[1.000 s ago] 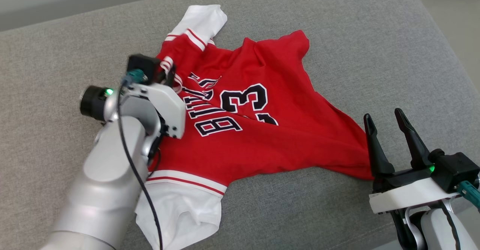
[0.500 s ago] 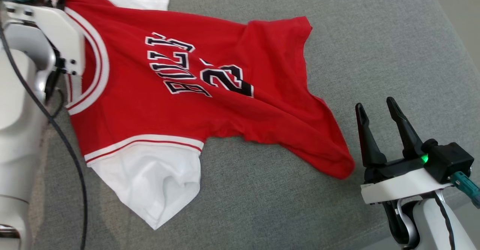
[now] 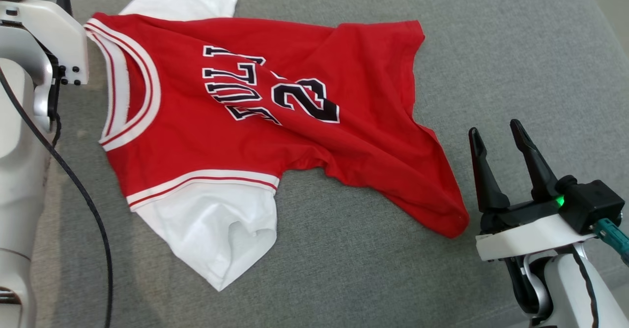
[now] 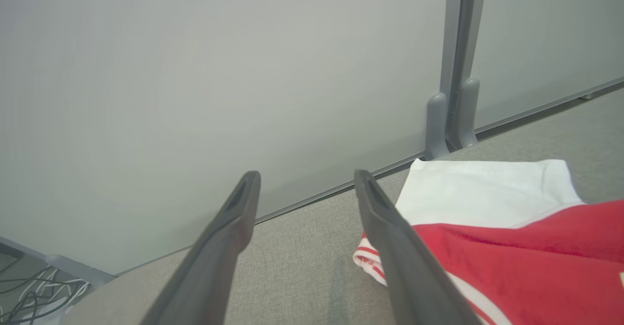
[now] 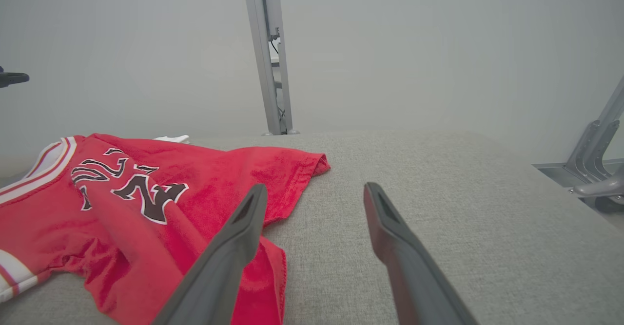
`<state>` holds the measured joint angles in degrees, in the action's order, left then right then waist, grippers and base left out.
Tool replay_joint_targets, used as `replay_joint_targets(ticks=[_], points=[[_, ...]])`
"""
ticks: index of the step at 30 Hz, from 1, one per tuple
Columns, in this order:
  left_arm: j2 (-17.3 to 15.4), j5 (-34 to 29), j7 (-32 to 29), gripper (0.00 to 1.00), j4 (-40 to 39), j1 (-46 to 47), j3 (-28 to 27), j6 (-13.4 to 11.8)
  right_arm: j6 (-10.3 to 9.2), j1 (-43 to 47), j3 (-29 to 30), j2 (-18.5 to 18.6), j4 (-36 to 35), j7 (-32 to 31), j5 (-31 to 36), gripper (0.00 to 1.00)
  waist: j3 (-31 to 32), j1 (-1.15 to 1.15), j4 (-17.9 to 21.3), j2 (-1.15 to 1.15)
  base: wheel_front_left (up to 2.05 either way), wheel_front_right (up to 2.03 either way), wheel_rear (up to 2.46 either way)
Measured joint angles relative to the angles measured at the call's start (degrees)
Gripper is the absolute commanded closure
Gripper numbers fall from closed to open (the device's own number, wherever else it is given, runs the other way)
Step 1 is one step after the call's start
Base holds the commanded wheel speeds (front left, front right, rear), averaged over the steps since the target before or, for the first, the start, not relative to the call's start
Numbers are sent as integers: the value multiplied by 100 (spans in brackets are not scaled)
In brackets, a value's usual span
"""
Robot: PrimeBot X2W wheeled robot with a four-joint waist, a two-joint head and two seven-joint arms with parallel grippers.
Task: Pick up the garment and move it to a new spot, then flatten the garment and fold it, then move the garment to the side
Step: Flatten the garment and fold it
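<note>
Left gripper [image 4: 306, 174] has just let go, jaws spread over the grey fabric surface [image 3: 491, 47], where the red jersey [image 3: 196, 136] lies rumpled at its new spot, collar [image 3: 147, 87] beside that gripper, hem corner [image 3: 452, 224] near the spread right gripper [image 3: 494, 127]: flattening seems next.

The left arm [image 3: 19, 180] is silver-grey, with a white wrist housing [image 3: 59, 28] bearing black screws [image 3: 75, 69] and a black cable [image 3: 87, 204] alongside. The right end effector [image 3: 494, 127] has long dark tapered fingers [image 3: 484, 180], a white bracket [image 3: 526, 242], a green light [image 3: 558, 201] and a teal plug [image 3: 609, 233].
</note>
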<state>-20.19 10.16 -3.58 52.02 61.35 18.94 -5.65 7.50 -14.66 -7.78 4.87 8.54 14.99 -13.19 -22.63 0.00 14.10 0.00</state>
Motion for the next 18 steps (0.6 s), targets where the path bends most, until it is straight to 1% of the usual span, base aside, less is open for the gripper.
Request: replay_joint_targets(ticks=[6, 10, 15, 18], points=[[288, 348, 903, 0, -210, -451, -225, -71, -1, 106, 127, 152, -3, 0, 14, 0, 357, 0, -259, 0, 0, 0, 0], [492, 611, 1426, 0, -433, -1024, -344, -37, 0, 230, 168, 245, -23, 0, 56, 0, 658, 0, -463, 0, 0, 0, 0], [749, 850, 1780, 0, -958, -1898, -506, -107, -1, 439, 224, 363, -89, 0, 47, 0, 1023, 0, -766, 0, 0, 0, 0], [996, 974, 1828, 0, -1401, -2536, -548, -174, -1, 556, 224, 430, -121, 0, 14, 0, 1204, 0, -958, 0, 0, 0, 0]])
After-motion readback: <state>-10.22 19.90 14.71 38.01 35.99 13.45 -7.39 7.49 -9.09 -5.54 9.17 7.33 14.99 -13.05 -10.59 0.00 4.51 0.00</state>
